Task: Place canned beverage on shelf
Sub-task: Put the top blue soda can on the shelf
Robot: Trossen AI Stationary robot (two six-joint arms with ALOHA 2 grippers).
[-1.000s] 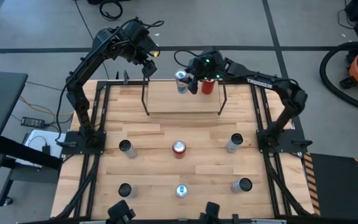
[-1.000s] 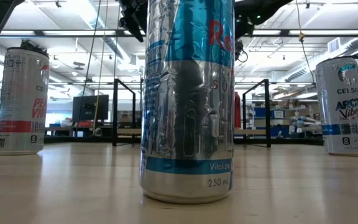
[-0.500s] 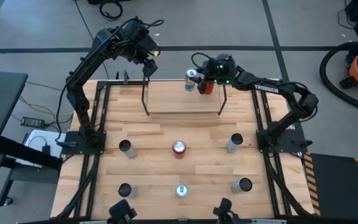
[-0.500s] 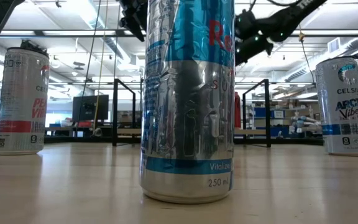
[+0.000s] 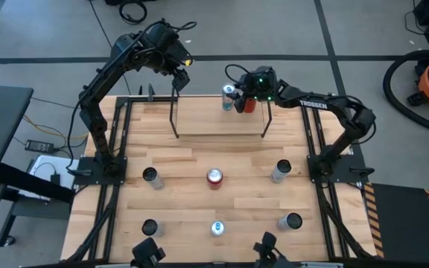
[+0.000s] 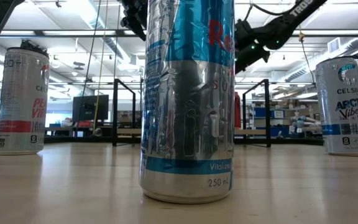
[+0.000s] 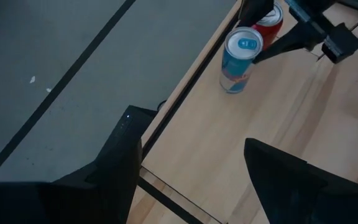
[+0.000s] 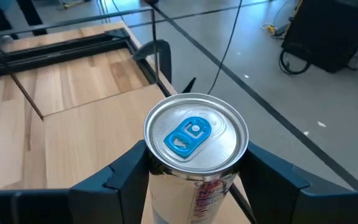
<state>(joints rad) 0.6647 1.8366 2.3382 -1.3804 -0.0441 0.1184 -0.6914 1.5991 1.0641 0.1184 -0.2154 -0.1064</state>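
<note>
The shelf point(image 5: 218, 119) is a pale board between two black wire frames at the table's far middle. A blue-and-silver can point(image 5: 229, 97) stands upright at the shelf's far right, next to a red can point(image 5: 249, 103). Both cans also show in the left wrist view, the blue one point(image 7: 240, 59) and the red one point(image 7: 269, 23). My right gripper point(image 5: 238, 94) is shut on the blue can. My left gripper point(image 5: 177, 77) hangs open and empty above the shelf's far left corner, its fingers point(image 7: 278, 177) wide apart. My right gripper pinches the blue can's upper wall just under the rim point(image 8: 149, 163) between its two fingers, one on each side. The fingers come from the table's right, slanting down. The can is upright, and its base point(image 7: 230, 89) looks set on the shelf board.
Several more cans stand in two rows on the near half of the table, among them a red-topped one point(image 5: 214, 177) and a blue one point(image 5: 217, 228) that fills the low view point(image 6: 188, 99). Bare wood lies between the shelf and these rows.
My right gripper has carried the blue can toward the table's right edge along the shelf's far side. The can stays upright and now stands beside the red can. In the last half second it has hardly moved.
</note>
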